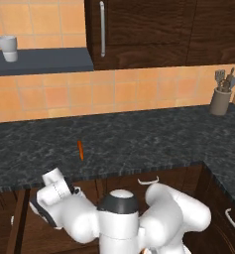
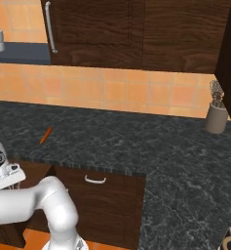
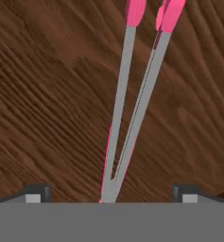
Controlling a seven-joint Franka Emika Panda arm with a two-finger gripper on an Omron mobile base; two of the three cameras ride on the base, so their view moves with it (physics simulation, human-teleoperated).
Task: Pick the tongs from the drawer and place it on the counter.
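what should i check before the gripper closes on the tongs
1. Tongs lie between the fingers: ok, their joined end sits midway in the hand view.
2. Gripper open wide enough: ok, there is a gap on both sides of the tongs.
3. Tongs flat on the drawer floor: ok.
4. Fingers low enough to catch the tongs: cannot tell.
5. Counter has bare space for placing: ok, beside the orange stick.
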